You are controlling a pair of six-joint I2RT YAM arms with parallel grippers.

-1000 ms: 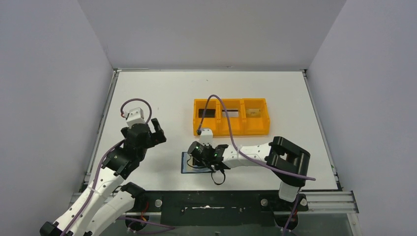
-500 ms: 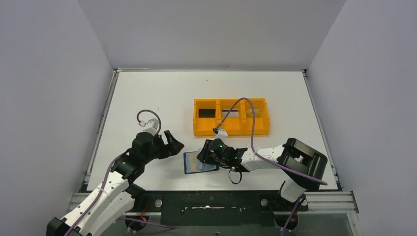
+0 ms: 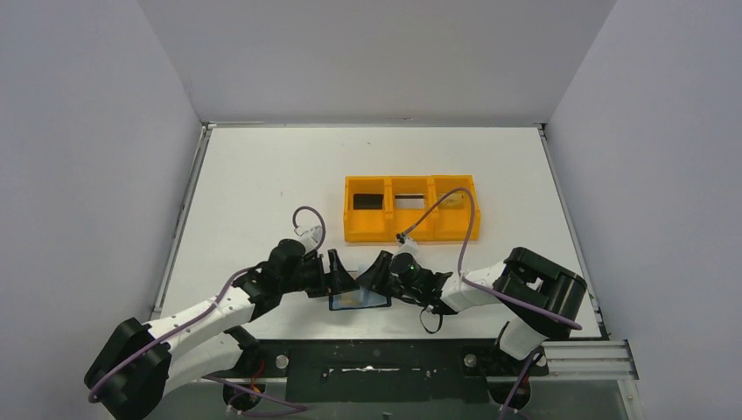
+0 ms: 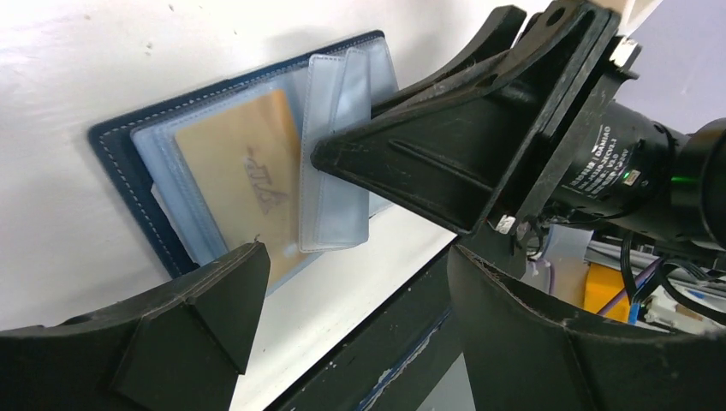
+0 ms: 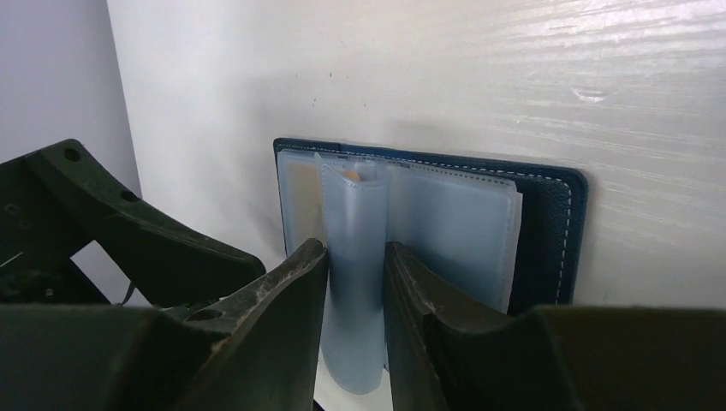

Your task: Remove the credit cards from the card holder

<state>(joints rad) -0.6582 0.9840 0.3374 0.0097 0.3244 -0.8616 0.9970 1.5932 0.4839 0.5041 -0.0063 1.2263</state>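
The card holder [image 3: 359, 301] lies open on the table by the near edge, its navy cover [image 4: 128, 171] down and its clear sleeves up. A beige credit card [image 4: 240, 167] shows inside a sleeve on the left half. My right gripper [image 5: 355, 257] is shut on a couple of clear sleeves [image 5: 355, 214] and holds them up on edge over the fold; a sliver of orange shows at their far end. My left gripper [image 4: 358, 274] hangs open just left of the holder, one finger [image 4: 214, 300] over its left part. The two grippers face each other across the holder, the left gripper [image 3: 337, 273] and the right gripper [image 3: 378, 271].
An orange three-compartment tray [image 3: 411, 232] stands just behind the grippers. A dark card [image 3: 367, 201] lies in its left bin and a pale one [image 3: 451, 200] in its right bin. The table's near edge [image 4: 402, 300] and the black rail run right beside the holder.
My left arm has swung right and down to the card holder's left side, its jaws narrowing a little. The right gripper has shifted right, keeping its hold on the sleeves.
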